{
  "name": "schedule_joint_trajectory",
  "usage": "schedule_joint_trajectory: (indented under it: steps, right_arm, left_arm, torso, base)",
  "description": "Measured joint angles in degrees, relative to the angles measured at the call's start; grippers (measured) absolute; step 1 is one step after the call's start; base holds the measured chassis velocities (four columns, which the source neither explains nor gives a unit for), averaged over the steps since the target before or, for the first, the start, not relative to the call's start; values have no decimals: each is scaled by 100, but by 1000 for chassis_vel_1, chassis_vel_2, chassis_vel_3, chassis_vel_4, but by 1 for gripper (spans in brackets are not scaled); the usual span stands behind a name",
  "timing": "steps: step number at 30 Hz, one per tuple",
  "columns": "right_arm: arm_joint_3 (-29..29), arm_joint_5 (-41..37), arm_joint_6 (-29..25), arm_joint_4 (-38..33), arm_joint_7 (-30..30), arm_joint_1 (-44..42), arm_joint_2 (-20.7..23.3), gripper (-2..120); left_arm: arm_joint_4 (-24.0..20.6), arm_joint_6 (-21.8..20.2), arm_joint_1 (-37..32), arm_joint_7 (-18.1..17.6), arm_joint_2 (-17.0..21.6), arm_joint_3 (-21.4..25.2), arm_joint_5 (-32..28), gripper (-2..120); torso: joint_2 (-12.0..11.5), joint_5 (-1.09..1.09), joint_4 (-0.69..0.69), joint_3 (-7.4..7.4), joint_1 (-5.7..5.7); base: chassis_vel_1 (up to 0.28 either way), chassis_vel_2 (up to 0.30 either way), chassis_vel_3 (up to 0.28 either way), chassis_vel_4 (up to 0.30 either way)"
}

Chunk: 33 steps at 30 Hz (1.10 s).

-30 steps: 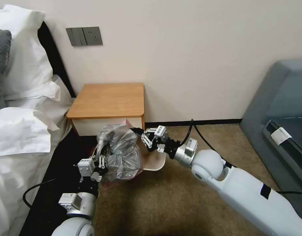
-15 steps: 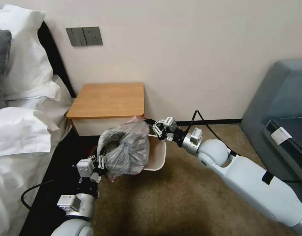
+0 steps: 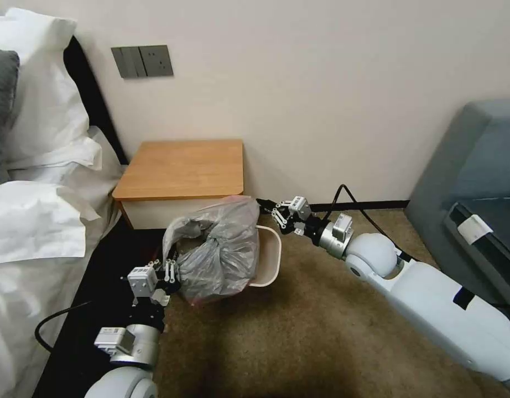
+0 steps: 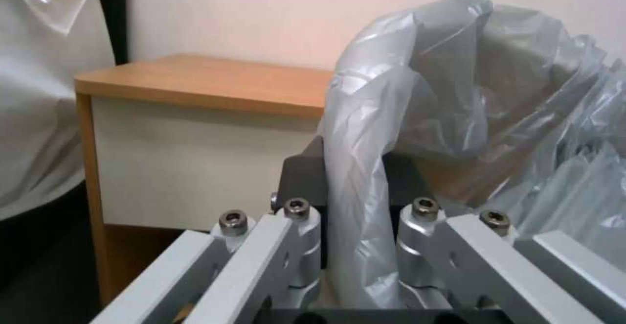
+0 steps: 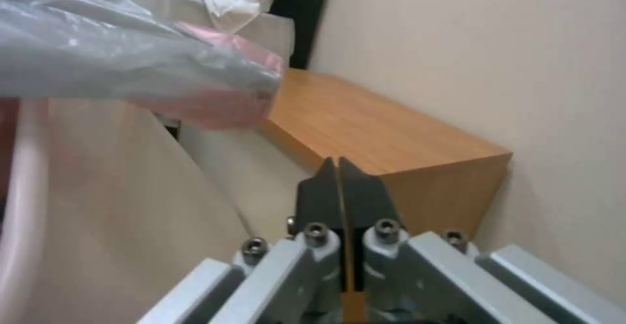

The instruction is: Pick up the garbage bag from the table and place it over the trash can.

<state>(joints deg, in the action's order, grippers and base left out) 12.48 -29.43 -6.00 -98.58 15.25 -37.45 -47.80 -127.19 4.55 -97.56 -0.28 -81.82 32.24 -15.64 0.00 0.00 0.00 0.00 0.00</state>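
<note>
The grey, crinkly garbage bag (image 3: pixel 219 251) hangs bunched over the left side of the cream trash can (image 3: pixel 272 255), which stands on the carpet in front of the wooden table (image 3: pixel 183 166). My left gripper (image 3: pixel 173 275) is shut on the bag's near-left edge; in the left wrist view a strip of the bag (image 4: pixel 365 133) runs between its fingers (image 4: pixel 305 179). My right gripper (image 3: pixel 264 204) is just right of the bag's pinkish upper edge (image 5: pixel 215 104). Its fingers (image 5: pixel 321 194) are pressed together with nothing between them, beside the table (image 5: pixel 371 133) and above the can's wall (image 5: pixel 98 192).
A bed with white linen (image 3: pixel 34 221) and its black frame lie close on the left. A grey sofa (image 3: pixel 476 182) stands on the right. The wall is right behind the table. Open carpet (image 3: pixel 299 331) lies in front of the can.
My right gripper moved right and toward the wall, drawing the bag's top edge across the can. The bag now hangs wider. My left gripper barely moved.
</note>
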Motion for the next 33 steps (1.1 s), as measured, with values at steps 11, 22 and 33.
schedule_joint_trajectory:
  steps: [11,22,33]
  right_arm:
    - [-1400,-142,-48,-1583,-370,-1801,190,43]
    - [-1409,-1812,2071,-3785,-2666,-3481,-238,70]
    - [-1146,-2321,2675,-3777,-3051,-3340,-586,79]
  left_arm:
    - [136,0,135,-58,-19,93,-232,11]
    - [72,-13,182,-69,-131,85,-424,11]
    - [-165,-62,196,-69,-213,84,-545,11]
  torso:
    - [0,-1,-1,-1,0]
    - [1,-1,0,-1,0]
    - [1,0,0,0,0]
  base:
    - [0,0,0,0]
    - [0,0,0,0]
    - [0,0,0,0]
